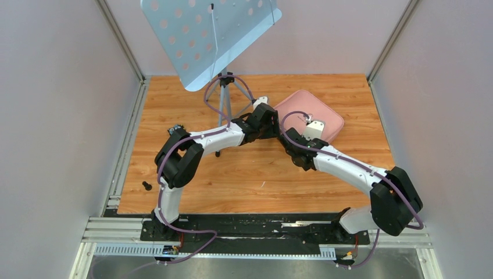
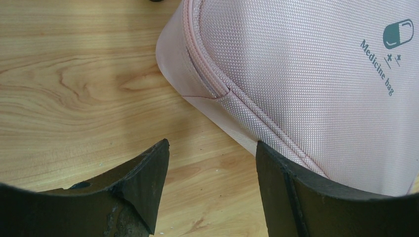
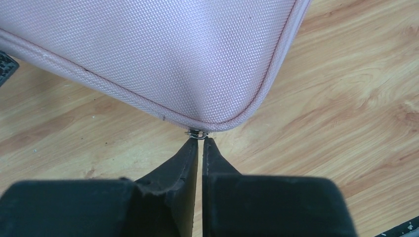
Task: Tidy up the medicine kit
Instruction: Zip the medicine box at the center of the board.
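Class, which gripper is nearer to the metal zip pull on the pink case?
Right. The right gripper is pinched on the zip pull at the corner of the case. The left gripper hangs open at another edge, no pull in its view.

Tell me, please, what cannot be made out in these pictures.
- Inside the medicine kit: every view, lid down.
- Its near edge, top view: the left arm and right arm cover it.
- Kit's far side, left wrist view: cut off by the frame.
- Small dark thing on the table, top view: too small to name.
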### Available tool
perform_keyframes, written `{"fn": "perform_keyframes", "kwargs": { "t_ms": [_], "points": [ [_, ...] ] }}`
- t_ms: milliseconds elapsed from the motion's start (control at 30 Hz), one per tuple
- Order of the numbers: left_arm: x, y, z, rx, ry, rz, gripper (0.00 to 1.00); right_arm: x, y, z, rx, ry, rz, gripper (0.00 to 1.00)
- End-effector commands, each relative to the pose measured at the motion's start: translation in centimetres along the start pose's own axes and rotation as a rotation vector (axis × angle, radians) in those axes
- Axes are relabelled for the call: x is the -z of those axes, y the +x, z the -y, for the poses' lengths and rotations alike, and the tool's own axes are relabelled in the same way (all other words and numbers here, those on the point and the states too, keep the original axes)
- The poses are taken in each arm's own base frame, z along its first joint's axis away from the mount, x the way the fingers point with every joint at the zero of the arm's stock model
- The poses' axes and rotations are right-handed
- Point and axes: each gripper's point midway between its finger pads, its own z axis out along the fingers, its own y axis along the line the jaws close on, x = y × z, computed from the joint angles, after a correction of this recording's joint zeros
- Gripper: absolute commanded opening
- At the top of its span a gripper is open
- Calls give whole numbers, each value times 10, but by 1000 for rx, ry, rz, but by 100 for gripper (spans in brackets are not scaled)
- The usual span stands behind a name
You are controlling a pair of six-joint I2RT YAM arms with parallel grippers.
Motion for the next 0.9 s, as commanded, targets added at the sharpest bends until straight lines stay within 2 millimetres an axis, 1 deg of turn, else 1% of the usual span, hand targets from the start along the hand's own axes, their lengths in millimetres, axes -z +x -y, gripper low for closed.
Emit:
{"fn": "perform_keyframes", "kwargs": {
  "t_ms": [0,167,300,433,467,500,733,867],
  "points": [
    [4,-5,4,15,12,15,73,1,-4,9,-6,29,27,5],
    [3,-5,4,16,11,15,73,0,-1,10,0,34,23,0],
    [3,-4,4,18,13,14,73,0,-1,12,1,35,25,0],
    [3,-4,3,20,13,11,73,1,-1,8,7,16,22,21],
    [3,-3,4,19,13,11,73,1,-2,6,7,9,22,25],
    [3,-3,4,20,13,12,73,1,-2,5,6,3,22,26],
    [3,-3,3,21,12,11,73,0,-1,-6,12,-20,26,31],
    [3,-2,2,21,10,9,73,0,-3,-14,21,-28,34,32]
  ]
}}
